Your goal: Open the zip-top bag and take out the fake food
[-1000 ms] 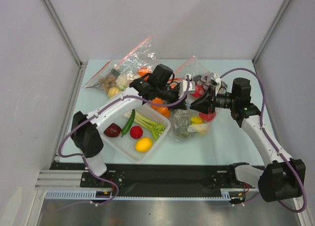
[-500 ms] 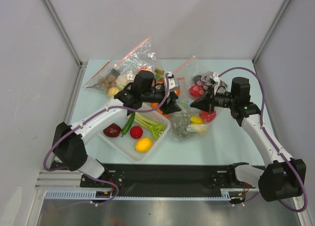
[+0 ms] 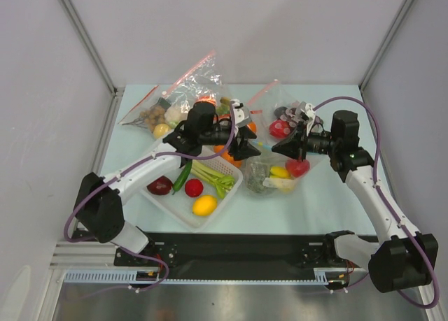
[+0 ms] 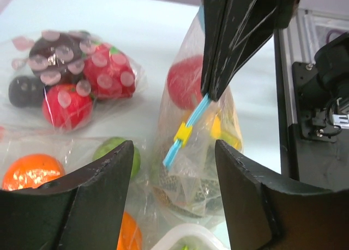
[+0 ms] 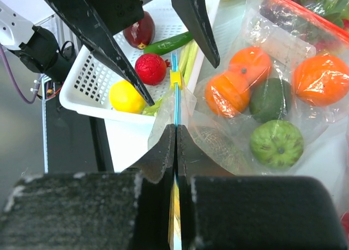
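Observation:
The zip-top bag [image 3: 268, 174] is clear, with a light blue zip strip [image 4: 185, 135] carrying a yellow slider [image 5: 175, 78]. My right gripper [image 5: 176, 127] is shut on that strip near its right end and holds the bag's top edge up off the table. The fake food lies inside the bag: a netted melon [image 5: 215, 144], a red fruit [image 4: 185, 81] and yellow pieces [image 3: 280, 171]. My left gripper [image 4: 174, 152] is open. Its fingers stand either side of the strip's free end without touching it. From above, it [image 3: 246, 133] hovers just left of the bag.
A white basket [image 3: 168, 202] with a lemon, red fruits and green vegetables sits under the left arm. A red-strip bag of oranges [image 5: 242, 78] and limes lies behind the bag. A dotted bag of red and dark fruit [image 4: 71, 75] lies at the back right.
My left gripper has opened, let go of the strip and moved slightly to the left. My right gripper has shut on the blue strip and holds it.

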Controlling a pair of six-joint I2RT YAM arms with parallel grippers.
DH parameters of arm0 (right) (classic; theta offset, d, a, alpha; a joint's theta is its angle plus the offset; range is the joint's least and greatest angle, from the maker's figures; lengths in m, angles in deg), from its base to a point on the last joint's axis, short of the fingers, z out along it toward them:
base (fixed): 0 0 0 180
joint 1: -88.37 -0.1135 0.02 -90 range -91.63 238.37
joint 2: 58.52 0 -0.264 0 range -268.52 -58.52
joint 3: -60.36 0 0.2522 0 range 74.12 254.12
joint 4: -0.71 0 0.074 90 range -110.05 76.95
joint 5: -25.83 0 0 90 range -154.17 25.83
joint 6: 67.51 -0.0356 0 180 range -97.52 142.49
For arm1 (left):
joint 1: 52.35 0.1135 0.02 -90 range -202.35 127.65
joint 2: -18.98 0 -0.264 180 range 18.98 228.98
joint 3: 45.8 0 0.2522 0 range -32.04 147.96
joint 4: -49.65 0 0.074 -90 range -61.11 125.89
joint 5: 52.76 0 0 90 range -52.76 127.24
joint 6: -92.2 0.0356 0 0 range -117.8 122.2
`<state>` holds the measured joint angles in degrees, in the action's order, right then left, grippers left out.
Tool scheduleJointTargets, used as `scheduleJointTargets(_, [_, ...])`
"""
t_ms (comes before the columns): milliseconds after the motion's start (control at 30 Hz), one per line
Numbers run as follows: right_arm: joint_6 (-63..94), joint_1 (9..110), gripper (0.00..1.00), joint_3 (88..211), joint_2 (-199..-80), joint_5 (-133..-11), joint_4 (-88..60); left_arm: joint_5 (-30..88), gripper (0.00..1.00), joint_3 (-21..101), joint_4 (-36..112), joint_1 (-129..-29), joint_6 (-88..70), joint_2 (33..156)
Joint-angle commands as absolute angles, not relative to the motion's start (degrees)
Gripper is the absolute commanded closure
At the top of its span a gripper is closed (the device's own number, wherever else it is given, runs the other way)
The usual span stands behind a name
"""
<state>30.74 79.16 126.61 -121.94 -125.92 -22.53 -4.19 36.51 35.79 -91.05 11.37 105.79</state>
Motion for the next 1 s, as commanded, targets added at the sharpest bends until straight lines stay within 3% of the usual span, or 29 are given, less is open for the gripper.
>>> scheduleJointTargets(0, [31.2,78.9,1.0,128.4,-121.3,-127.5,-21.9,-8.5,0.34,36.3,43.4,-90.7,8.7,105.9])
scheduleJointTargets(33, [31.1,79.0,1.0,128.4,-121.3,-127.7,-21.8,-9.2,0.36,36.3,44.3,-90.8,8.4,106.3])
scheduleJointTargets(167, [31.3,78.3,1.0,129.0,-121.4,-127.5,-22.4,-12.3,0.77,36.3,45.2,-90.8,7.4,107.6])
scheduleJointTargets(233, [31.4,77.8,1.0,129.5,-121.5,-126.8,-22.6,-13.2,0.84,36.4,44.1,-90.7,7.7,107.8])
scheduleJointTargets(300, [31.7,77.3,1.0,130.3,-121.9,-126.3,-23.0,-14.4,0.81,36.6,42.6,-90.7,8.6,107.8])
scheduleJointTargets(333, [31.7,77.4,1.0,130.5,-121.8,-126.0,-22.9,-14.6,0.73,36.6,40.8,-90.7,9.0,107.7])
scheduleJointTargets(367, [31.6,77.3,1.0,130.5,-121.9,-125.6,-22.9,-14.4,0.56,36.4,40.0,-90.7,9.8,107.4])
scheduleJointTargets(533, [31.5,77.3,1.0,130.2,-121.9,-124.5,-22.7,-14.2,0.48,34.8,39.6,-90.7,10.2,106.5])
scheduleJointTargets(633, [31.5,77.3,1.0,130.3,-121.5,-124.3,-22.9,-14.2,0.57,35.0,39.4,-90.8,10.2,107.0])
scheduleJointTargets(733, [31.2,77.3,1.0,130.4,-120.9,-123.9,-22.6,-14.2,0.83,35.9,37.7,-90.7,11.3,107.5])
scheduleJointTargets(833, [30.7,76.3,0.98,130.8,-121.4,-124.1,-22.3,-14.4,1.0,36.5,37.0,-90.7,11.6,107.7])
scheduleJointTargets(967, [32.8,72.2,0.71,134.3,-123.2,-120.2,-24.7,-15.3,1.0,37.0,36.5,-90.8,11.7,107.6])
